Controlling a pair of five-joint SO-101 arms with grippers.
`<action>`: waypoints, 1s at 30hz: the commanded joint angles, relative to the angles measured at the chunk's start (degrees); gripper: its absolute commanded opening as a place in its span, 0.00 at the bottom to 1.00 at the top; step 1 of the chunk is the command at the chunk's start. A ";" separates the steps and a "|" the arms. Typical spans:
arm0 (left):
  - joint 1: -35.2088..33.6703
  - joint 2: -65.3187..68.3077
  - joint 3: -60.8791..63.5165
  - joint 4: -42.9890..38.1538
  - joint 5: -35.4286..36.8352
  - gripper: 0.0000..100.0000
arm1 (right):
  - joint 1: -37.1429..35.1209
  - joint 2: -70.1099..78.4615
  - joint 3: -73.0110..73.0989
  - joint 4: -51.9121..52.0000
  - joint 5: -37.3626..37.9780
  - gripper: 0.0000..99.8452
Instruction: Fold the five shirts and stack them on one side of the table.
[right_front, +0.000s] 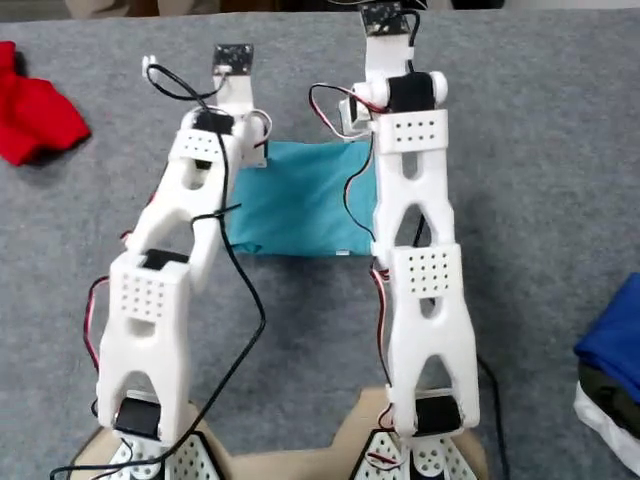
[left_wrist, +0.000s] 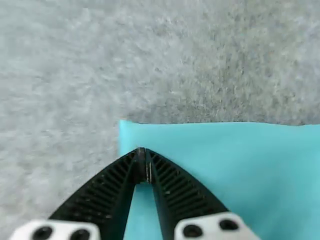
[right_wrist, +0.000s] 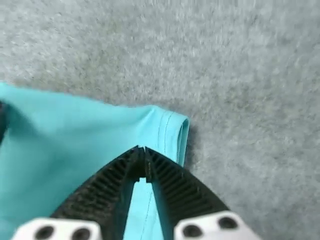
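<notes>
Counting from where I stand, there are two arms, one teal shirt, one red shirt and one small pile of cloth, all on the grey felt-covered table (right_front: 520, 150).

The teal shirt (right_front: 300, 205) lies at the middle of the table, between the two arms. It is folded into a flat, roughly square block with smooth faces and straight edges. One far corner is crisp and square. The other is softer, with a stitched hem curling slightly at the tip.

The left arm (right_front: 165, 270) stands over the shirt's 11 o'clock corner. The left gripper (left_wrist: 142, 160) points down just inside that corner, its black ribbed fingers (left_wrist: 175, 192) together at the tips. I cannot tell whether any cloth is pinched between them.

The right arm (right_front: 420, 250) stands over the 1 o'clock corner. The right gripper (right_wrist: 141, 152) sits just beside the hemmed edge, its fingers (right_wrist: 172, 192) also together at the tips, and again I cannot tell if they hold fabric.

The red shirt (right_front: 30, 120) lies crumpled toward 10 o'clock, well apart from the teal one, at the table's edge. The pile (right_front: 615, 370) lies toward 4 o'clock, cut off by the edge of the high view. It shows three layers, blue on top, something dark under it and white at the bottom.
</notes>
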 joint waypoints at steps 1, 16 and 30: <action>0.88 2.68 -11.96 4.75 -0.44 0.02 | -2.24 -9.98 13.49 1.05 0.62 0.01; 0.44 20.18 -36.31 21.71 -0.62 0.02 | -2.51 -20.35 62.99 -15.38 2.46 0.01; -2.81 22.73 -41.41 24.62 -3.87 0.02 | 2.86 -20.70 65.01 -16.09 6.51 0.01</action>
